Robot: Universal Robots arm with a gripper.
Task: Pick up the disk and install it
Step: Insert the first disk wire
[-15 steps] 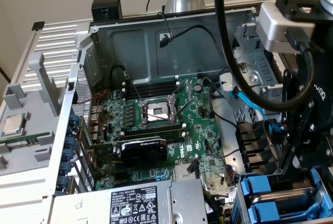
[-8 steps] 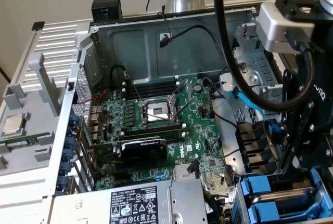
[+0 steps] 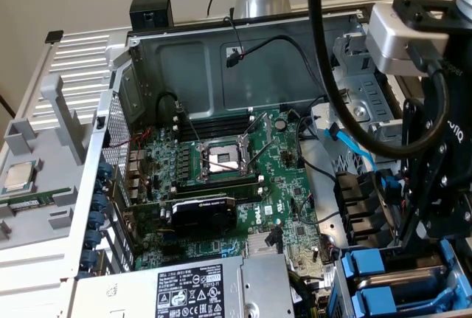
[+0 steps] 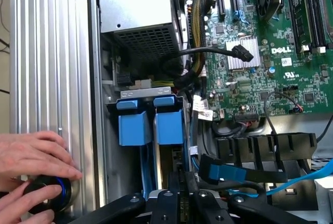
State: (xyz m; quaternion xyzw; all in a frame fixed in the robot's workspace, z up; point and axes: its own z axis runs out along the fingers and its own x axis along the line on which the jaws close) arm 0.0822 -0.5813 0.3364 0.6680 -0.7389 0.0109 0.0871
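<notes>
We find the gripper [image 4: 179,203] low over the drive cage [image 3: 346,277], fingers drawn narrow on a thin upright edge (apparently the disk [image 4: 177,180]), directly below them, long axis running down into the bay beside two blue carriers [image 4: 152,121].

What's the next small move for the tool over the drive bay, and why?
Probably a slow, straight push toward the bay: the tool sits in line with the two blue carriers, a loose blue cable lies close beside it, and a person's hand rests on a black knob nearby.
</notes>
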